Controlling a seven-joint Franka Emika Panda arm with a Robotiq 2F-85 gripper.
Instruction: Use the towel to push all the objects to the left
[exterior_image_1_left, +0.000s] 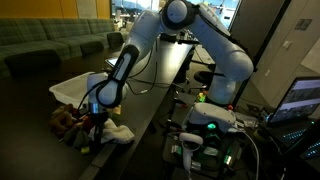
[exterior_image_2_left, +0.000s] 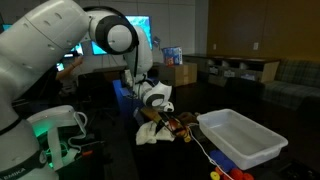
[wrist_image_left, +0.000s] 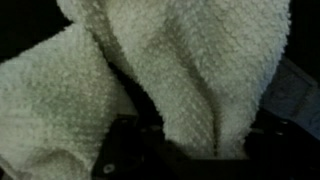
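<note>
The gripper (exterior_image_2_left: 150, 118) has its jaws clamped on the one towel (exterior_image_2_left: 152, 136), which droops in a bunch below it. The toys (exterior_image_2_left: 180, 125) (a tight cluster, too small to count) lie just beside the towel, between it and the single white tray (exterior_image_2_left: 248, 152).

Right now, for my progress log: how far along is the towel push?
Done: the gripper is shut on the towel. In hand: towel low beside the toys. Left: the toys lie clustered next to the tray, apparently not pushed aside yet.
</note>
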